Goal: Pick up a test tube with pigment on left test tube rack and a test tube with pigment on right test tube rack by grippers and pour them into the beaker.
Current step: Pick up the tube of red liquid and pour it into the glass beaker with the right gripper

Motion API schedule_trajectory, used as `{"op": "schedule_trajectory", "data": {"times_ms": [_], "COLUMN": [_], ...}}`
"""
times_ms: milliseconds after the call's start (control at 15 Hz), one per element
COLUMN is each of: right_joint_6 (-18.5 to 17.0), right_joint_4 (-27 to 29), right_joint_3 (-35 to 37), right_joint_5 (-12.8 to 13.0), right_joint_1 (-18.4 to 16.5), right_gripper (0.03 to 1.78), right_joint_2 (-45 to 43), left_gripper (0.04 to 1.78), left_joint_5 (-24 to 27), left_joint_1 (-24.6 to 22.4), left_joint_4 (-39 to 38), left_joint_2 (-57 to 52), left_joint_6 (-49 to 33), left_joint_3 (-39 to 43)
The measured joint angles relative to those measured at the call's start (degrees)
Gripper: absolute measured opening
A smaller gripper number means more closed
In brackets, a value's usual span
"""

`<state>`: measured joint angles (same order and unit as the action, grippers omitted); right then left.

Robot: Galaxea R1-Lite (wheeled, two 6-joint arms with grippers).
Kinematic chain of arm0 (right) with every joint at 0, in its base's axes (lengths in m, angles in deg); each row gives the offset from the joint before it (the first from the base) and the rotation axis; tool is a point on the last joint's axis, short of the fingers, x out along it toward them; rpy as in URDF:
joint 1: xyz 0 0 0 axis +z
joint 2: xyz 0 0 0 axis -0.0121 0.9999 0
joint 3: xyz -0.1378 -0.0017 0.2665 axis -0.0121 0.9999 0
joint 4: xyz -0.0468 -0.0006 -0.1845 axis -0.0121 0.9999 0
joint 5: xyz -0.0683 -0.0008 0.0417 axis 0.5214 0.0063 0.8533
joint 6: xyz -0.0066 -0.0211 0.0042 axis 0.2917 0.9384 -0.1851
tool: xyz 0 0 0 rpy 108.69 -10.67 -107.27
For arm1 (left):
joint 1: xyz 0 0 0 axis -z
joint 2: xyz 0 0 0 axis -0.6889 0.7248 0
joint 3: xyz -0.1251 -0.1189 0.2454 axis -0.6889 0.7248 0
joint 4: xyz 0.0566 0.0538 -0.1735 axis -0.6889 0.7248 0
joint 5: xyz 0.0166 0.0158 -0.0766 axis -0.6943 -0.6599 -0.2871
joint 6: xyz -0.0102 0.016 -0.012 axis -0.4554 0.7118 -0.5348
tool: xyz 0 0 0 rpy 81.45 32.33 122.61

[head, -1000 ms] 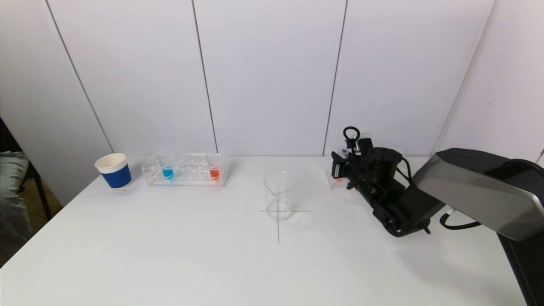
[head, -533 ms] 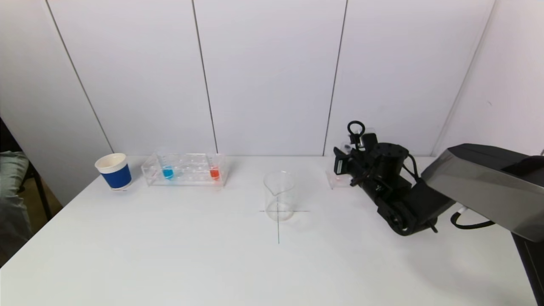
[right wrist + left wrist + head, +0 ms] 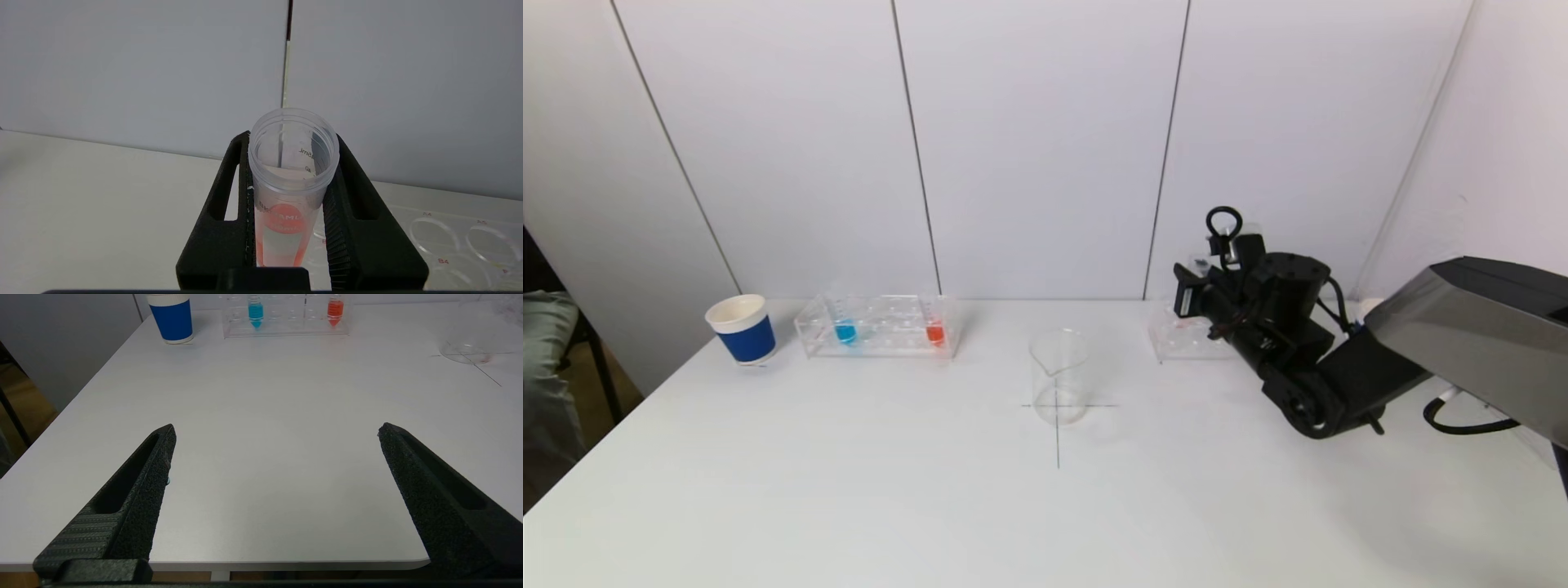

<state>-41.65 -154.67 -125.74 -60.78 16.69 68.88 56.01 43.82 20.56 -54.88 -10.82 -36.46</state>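
Item: right gripper (image 3: 288, 204), fingers (image 3: 241, 192) clamping an open test tube of red pigment (image 3: 292, 179). Now rising out of the right rack (image 3: 1188, 339), so extraction is under way; beaker (image 3: 1058, 376) awaiting pour. Left gripper (image 3: 276, 457), fingers spread, idling above the counter (image 3: 265, 416).
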Motion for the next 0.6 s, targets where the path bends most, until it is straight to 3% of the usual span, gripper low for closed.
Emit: {"op": "schedule_trajectory", "data": {"times_ms": [600], "right_joint_6": [1.0], "right_joint_4": [5.0], "right_joint_3": [-0.9], "right_joint_5": [-0.3], "right_joint_1": [0.5], "right_gripper": [0.52], "right_joint_2": [-5.6], "left_gripper": [1.73], "left_joint_5": [0.0], "left_joint_1": [0.0], "left_joint_4": [0.0], "left_joint_2": [0.0], "left_joint_6": [0.0], "left_joint_3": [0.0]}}
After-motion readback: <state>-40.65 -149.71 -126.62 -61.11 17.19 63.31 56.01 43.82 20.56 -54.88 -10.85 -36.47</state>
